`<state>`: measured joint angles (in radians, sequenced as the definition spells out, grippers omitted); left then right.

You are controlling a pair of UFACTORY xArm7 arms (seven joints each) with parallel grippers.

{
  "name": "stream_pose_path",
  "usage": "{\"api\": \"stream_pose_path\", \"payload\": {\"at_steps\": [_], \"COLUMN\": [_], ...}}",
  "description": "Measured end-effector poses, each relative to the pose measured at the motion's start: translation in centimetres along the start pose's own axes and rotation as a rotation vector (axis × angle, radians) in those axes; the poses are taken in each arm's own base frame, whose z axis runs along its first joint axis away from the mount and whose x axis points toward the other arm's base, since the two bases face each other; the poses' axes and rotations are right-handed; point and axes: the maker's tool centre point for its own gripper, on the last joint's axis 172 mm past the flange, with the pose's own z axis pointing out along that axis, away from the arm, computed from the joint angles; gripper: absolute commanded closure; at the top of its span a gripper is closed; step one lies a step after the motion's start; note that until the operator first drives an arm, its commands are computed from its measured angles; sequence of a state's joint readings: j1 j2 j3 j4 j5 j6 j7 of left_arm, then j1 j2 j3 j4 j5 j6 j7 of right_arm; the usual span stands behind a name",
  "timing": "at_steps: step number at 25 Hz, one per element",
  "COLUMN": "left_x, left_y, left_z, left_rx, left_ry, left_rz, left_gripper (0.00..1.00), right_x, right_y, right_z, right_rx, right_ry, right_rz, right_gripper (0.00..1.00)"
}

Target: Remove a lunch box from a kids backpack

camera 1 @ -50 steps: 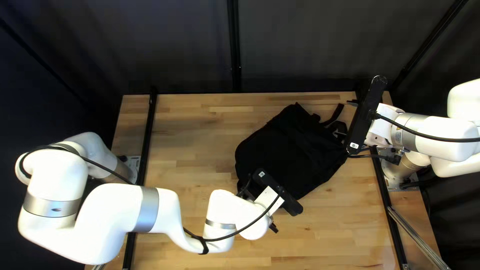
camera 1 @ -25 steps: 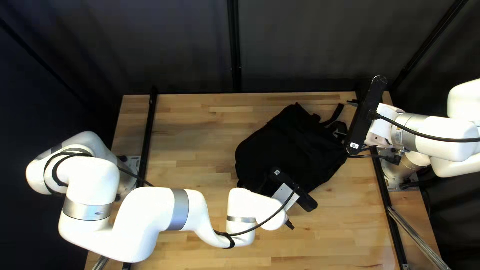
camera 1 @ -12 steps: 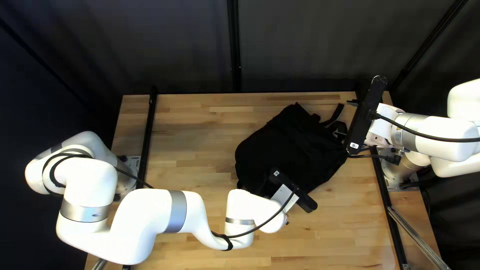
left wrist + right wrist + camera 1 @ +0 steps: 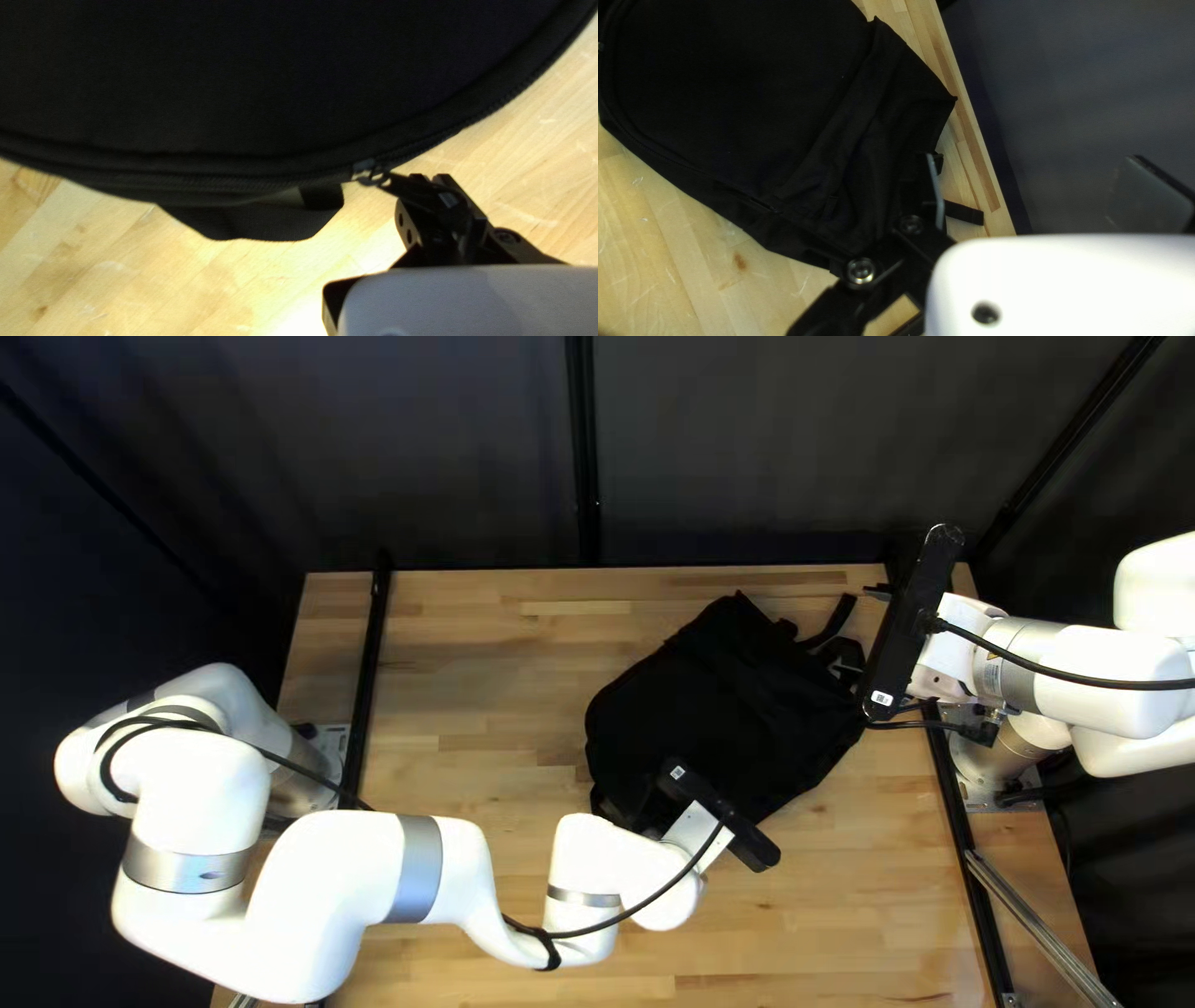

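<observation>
A black backpack lies on the table; no lunch box shows. My left gripper is over its near edge, with fingertips hidden in the top left view. In the left wrist view my left gripper is shut on the zipper pull, whose slider sits on the curved zipper. My right gripper is at the strap end of the bag. In the right wrist view my right gripper stands wide open, one finger beside the backpack, the other out past the table's edge.
Black straps stick out from the bag toward my right gripper. Wooden tabletop surrounds the bag, and a dark curtain hangs behind the far edge. Black rails run along both table sides.
My left arm first moved right along the bag's near side, then shifted slightly back left. The right arm and the backpack show no visible movement.
</observation>
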<state>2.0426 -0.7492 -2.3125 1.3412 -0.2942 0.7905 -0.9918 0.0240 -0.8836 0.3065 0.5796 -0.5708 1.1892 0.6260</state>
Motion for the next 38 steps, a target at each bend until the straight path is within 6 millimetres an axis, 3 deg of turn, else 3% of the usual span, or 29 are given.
{"api": "stream_pose_path", "payload": {"at_steps": [8,20,34,38], "left_x": [0.1,1.3,0.0,-0.3], "left_y": [-1.6,-4.4,-4.5,-4.4], "left_z": [-0.3,-1.2,-3.4,-3.6], "left_rx": [-0.04,-0.265,-0.32,-0.324], "left_ry": [-0.019,-0.016,0.061,0.096], "left_rz": [0.049,0.348,0.633,0.68], "left_gripper": [1.0,1.0,1.0,1.0], "right_x": [0.0,0.0,0.0,-0.8], "right_y": [0.0,0.0,-0.1,-2.0], "right_z": [0.0,0.0,0.0,1.4], "right_rx": [0.0,0.0,-0.001,0.005], "right_ry": [0.0,0.0,0.002,0.029], "right_rz": [0.0,0.0,-0.002,-0.024], "right_gripper": [0.0,0.0,0.0,0.0]}}
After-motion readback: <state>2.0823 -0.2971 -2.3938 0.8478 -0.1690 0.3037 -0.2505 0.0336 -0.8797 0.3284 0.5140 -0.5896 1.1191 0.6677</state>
